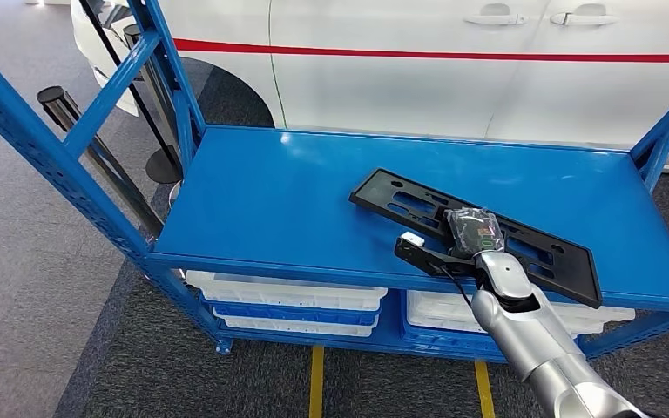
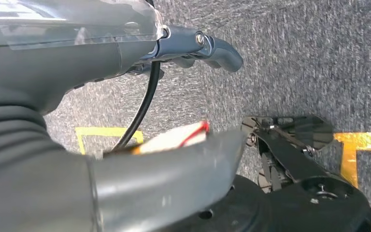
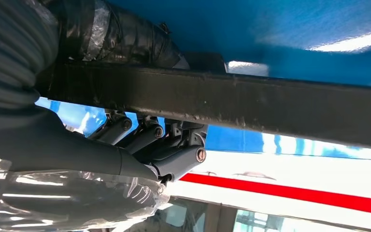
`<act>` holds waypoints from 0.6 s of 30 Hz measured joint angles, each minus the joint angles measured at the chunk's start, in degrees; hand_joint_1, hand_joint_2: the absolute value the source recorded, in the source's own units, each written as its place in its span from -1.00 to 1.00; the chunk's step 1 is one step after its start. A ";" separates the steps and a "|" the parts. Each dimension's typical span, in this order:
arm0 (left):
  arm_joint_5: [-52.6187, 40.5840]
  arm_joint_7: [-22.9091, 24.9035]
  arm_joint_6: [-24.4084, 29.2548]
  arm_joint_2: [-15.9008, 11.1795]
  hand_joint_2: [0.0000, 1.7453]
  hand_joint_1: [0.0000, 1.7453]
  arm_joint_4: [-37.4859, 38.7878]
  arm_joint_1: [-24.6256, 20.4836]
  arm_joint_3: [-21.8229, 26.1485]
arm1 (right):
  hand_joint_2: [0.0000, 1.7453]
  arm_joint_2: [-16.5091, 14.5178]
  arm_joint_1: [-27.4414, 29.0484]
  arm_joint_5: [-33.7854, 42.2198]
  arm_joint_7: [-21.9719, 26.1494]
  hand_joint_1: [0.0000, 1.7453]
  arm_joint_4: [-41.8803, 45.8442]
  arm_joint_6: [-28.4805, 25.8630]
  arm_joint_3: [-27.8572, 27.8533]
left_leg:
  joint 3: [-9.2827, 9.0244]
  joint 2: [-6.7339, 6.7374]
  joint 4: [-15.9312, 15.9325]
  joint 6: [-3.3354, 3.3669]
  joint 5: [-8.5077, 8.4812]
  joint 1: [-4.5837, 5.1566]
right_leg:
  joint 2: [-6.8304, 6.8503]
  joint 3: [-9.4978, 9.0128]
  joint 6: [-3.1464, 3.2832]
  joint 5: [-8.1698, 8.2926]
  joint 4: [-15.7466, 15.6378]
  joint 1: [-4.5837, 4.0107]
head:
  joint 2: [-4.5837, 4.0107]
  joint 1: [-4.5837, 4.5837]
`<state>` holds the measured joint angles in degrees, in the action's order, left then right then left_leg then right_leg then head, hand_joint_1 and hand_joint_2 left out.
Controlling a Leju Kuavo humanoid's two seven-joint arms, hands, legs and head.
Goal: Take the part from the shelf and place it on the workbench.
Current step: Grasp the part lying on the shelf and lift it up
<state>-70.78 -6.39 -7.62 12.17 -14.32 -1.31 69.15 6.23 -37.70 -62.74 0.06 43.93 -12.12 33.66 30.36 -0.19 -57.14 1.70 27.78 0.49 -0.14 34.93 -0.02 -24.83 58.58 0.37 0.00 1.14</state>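
Black flat part [image 1: 479,233] lying slantwise on the blue shelf [image 1: 287,200], toward 4 o'clock of its top board, one end overhanging the front edge. Right hand [image 1: 475,235] closed on the part near its middle, fingers above and thumb beneath the rim. Left hand [image 2: 193,46] hanging over grey carpet, fingers loosely apart, holding nothing. White car [image 1: 453,61] at 12 o'clock behind the shelf. White bins [image 1: 287,300] on the lower level.
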 joint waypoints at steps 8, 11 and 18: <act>0.54 1.43 0.75 0.01 1.00 -1.00 -0.05 0.37 1.20 | 1.00 1.22 2.02 0.18 0.79 1.00 8.94 -3.43 -0.08 | 0.00 0.05 -0.01 -0.01 0.02 0.00 | -0.10 0.05 0.00 0.00 0.01 0.01 | 0.00 0.00; 0.24 3.33 1.05 0.16 1.00 -1.00 -0.61 0.87 1.70 | 1.00 2.10 3.35 -0.10 0.93 1.00 15.25 -5.29 -0.47 | 0.01 0.06 -0.06 0.01 0.06 0.02 | -0.11 0.06 -0.02 0.00 -0.03 0.03 | 0.00 0.00; -2.08 4.72 -2.26 1.43 1.00 -1.00 -5.24 2.49 2.35 | 1.00 5.20 5.63 -1.15 3.36 1.00 28.49 -7.88 -1.28 | 0.24 0.01 -0.40 0.71 0.09 0.39 | -0.08 0.04 -0.80 0.25 -0.17 0.31 | 0.00 0.01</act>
<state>-72.87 -1.67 -9.88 13.60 -19.56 1.17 71.50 11.43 -32.08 -63.89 3.42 72.42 -20.00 32.38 30.60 -0.18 -57.53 2.41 27.87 0.88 -0.22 34.97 -0.82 -24.58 58.40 0.68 0.00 1.14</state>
